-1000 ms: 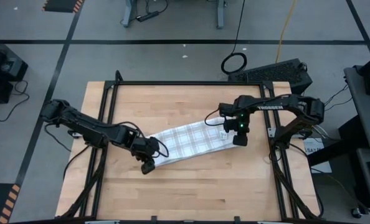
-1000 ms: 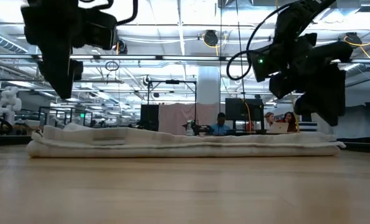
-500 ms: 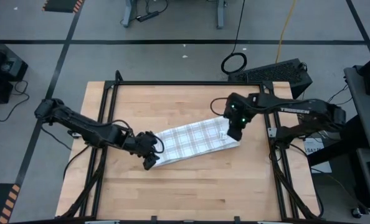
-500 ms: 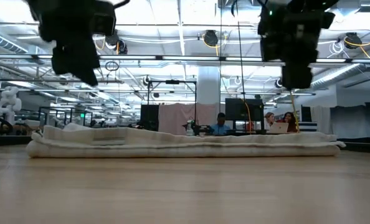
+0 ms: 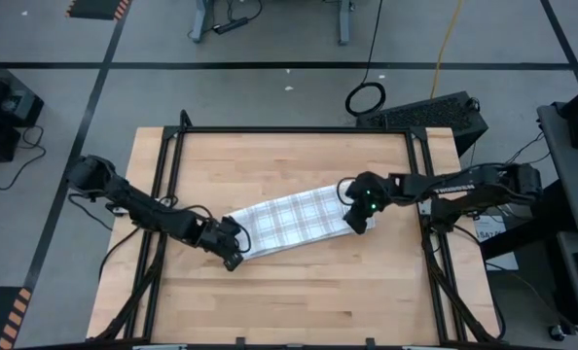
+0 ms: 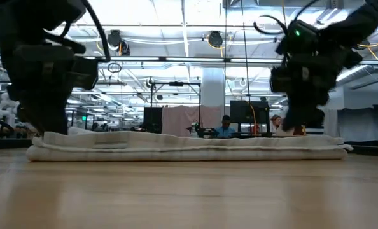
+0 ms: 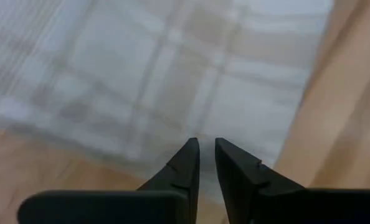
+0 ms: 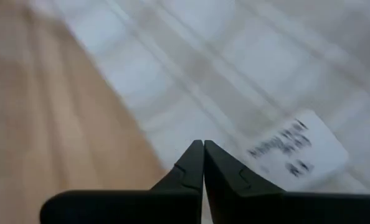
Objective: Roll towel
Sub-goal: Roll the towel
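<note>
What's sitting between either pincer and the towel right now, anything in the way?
Nothing visible. The folded towel lies alone on the table. The left pincer is at one end and the right pincer at the other, both right at the cloth. The right pincer is shut, its tips beside the white label.

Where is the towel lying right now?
In the high view the towel lies folded at the table's middle, between the left gripper and right gripper at its ends.
</note>
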`<action>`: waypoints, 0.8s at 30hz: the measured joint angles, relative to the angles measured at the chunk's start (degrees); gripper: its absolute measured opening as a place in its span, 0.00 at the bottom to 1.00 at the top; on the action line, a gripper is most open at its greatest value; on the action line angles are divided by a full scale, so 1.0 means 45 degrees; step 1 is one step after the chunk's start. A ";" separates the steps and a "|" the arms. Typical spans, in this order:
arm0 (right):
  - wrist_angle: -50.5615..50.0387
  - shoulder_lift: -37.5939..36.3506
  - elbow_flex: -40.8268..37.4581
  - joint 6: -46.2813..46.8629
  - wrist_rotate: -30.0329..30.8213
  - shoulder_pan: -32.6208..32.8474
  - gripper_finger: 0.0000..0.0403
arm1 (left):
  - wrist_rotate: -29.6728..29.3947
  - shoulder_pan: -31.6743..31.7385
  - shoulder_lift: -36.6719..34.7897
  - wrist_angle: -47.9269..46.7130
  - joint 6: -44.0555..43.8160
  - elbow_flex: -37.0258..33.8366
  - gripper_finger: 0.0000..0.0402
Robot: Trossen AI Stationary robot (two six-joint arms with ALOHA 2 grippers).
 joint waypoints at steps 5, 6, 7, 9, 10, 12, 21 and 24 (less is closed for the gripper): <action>0.0315 0.0010 -0.1038 -0.0102 0.0619 -0.0029 0.00 | 0.0813 0.0394 -0.1046 -0.0484 -0.0060 0.0376 0.14; 0.0313 0.0010 -0.1226 -0.0139 0.0660 -0.0029 0.00 | 0.0629 0.0490 -0.1389 -0.0553 -0.0101 0.0501 0.14; 0.0275 0.0010 -0.1380 -0.0149 0.0661 -0.0029 0.00 | 0.0375 0.0607 -0.1777 -0.0755 -0.0132 0.0582 0.14; 0.0329 0.0006 -0.1566 -0.0057 0.0501 -0.0029 0.00 | -0.0300 0.0971 -0.2629 -0.1431 -0.0133 0.0641 0.14; 0.0298 -0.0038 -0.1577 0.0072 0.0350 -0.0033 0.00 | -0.0679 0.1183 -0.3019 -0.1663 -0.0140 0.0673 0.14; 0.0197 -0.0154 -0.1516 0.0479 -0.0256 -0.0029 0.00 | -0.1479 0.1680 -0.3784 -0.2556 -0.0286 0.0690 0.14; 0.2344 -0.0738 -0.0099 0.1437 0.0189 0.0330 0.00 | 0.1041 0.5349 -0.4857 -0.2056 0.3989 0.0547 0.13; 0.2838 -0.0744 -0.0013 0.1418 0.0727 0.0311 0.00 | 0.3601 0.6266 -0.4241 -0.0494 0.4866 -0.0143 0.13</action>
